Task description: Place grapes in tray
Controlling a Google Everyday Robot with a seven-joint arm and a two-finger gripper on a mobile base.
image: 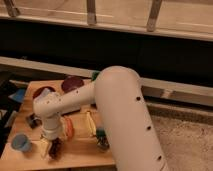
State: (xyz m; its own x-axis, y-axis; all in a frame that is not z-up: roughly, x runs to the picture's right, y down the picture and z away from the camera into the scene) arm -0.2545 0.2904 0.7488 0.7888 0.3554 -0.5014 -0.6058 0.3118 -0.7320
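A dark red-purple lumpy cluster, the grapes (55, 148), lies near the front left of the wooden table (80, 152). My gripper (51, 144) hangs from the white wrist directly over the grapes and partly hides them. Whether it grips them cannot be seen. Only a small green corner of the tray (95, 75) shows at the back of the table. My large white arm covers the rest of it.
A round purple bowl (73, 83) stands at the back. A small blue cup (20, 142) stands at the front left. An orange-red stick (68, 128), a yellow piece (90, 123) and a green item (102, 140) lie mid-table. A dark wall runs behind.
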